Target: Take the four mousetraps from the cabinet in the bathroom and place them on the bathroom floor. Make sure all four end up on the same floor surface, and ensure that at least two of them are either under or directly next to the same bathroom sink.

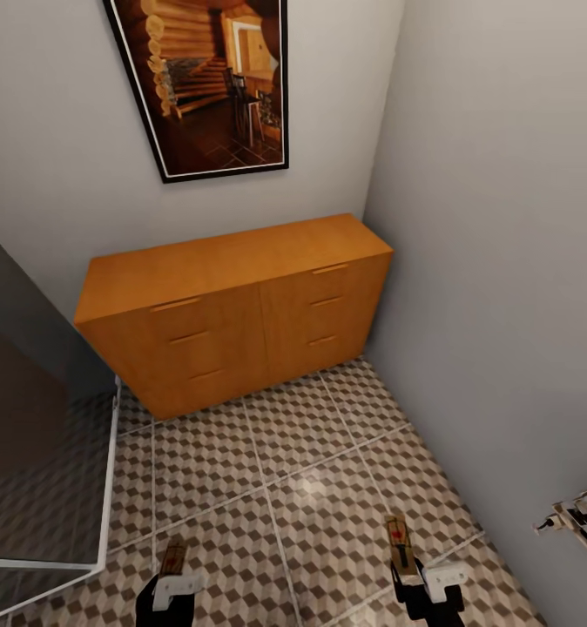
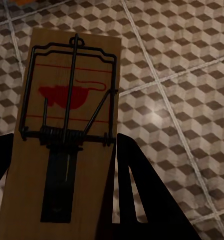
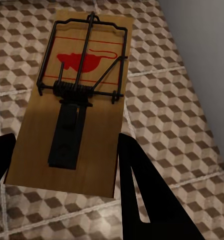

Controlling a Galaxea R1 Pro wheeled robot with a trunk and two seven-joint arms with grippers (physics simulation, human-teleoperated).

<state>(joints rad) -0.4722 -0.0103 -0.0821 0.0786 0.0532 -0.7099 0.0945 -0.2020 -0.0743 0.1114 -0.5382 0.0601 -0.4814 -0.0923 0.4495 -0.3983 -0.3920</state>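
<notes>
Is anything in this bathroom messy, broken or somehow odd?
Nothing looks broken or spilled. The cabinet has all drawers shut. The only oddity: each gripper carries a mousetrap above the tiled floor.

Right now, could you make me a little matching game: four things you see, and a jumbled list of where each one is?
Things:
1. cabinet
2. framed picture
3. mousetrap
4. floor tiles

Places:
A. hanging on the wall
B. between the left end effector's fingers
C. standing against the back wall
D. underneath everything

Pairs: 1-C, 2-A, 3-B, 4-D
</notes>
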